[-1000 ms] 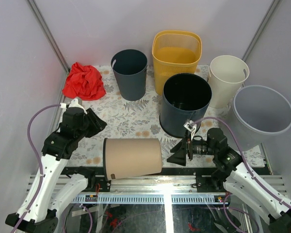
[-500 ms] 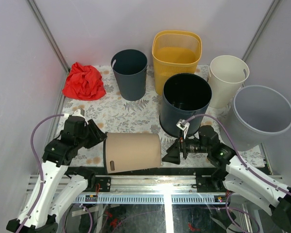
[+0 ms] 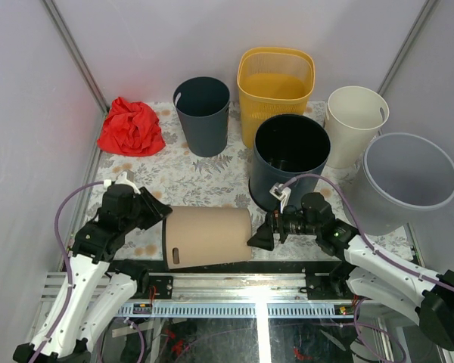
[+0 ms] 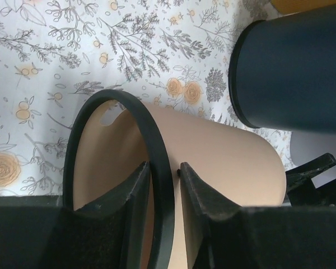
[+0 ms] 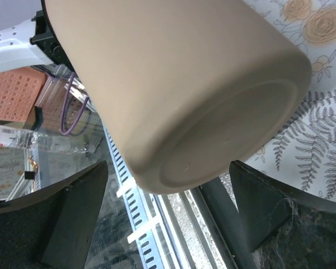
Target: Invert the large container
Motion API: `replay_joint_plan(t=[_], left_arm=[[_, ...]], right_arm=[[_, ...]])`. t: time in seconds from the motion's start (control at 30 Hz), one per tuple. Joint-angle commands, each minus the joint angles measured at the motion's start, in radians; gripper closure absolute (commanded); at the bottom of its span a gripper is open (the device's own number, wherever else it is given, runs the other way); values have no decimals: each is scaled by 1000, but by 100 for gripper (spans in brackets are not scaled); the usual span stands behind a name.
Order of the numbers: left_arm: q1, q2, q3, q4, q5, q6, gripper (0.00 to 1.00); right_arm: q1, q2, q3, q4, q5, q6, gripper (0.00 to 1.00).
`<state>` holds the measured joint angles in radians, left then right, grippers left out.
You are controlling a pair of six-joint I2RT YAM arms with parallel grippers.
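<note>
Left hand (image 3: 159,213) straddles the black rim (image 4: 163,193) of the tan container (image 3: 208,236), one finger inside the mouth and one outside; cannot tell whether it pinches the rim. Container lies on its side at the near edge of the desk (image 3: 197,178), mouth leftward. Right hand (image 3: 257,237) is spread wide around the base, gripping nothing.

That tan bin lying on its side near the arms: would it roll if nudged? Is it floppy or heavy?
It would probably roll readily: the tan round plastic bin lies on its curved side on the flowered mat. It looks stiff, since its mouth shows no dent where the left gripper straddles its black rim. Hollow and thin-walled, it is likely light.
</note>
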<state>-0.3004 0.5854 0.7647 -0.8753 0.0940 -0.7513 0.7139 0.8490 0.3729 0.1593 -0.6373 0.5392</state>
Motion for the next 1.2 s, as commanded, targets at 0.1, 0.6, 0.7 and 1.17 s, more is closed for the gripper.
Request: replay_joint_plan(t=[0.1, 0.6, 0.7, 1.17], left_arm=[[-3, 60, -22, 237, -28, -48, 73], [-3, 434, 142, 499, -104, -56, 73], [-3, 468, 145, 514, -109, -59, 73], [-2, 471, 104, 546, -101, -68, 73]], right_arm=[[10, 21, 36, 89, 91, -30, 3], [33, 80, 70, 20, 109, -95, 5], [48, 53, 70, -13, 107, -105, 5], [184, 78, 90, -94, 152, -108, 8]])
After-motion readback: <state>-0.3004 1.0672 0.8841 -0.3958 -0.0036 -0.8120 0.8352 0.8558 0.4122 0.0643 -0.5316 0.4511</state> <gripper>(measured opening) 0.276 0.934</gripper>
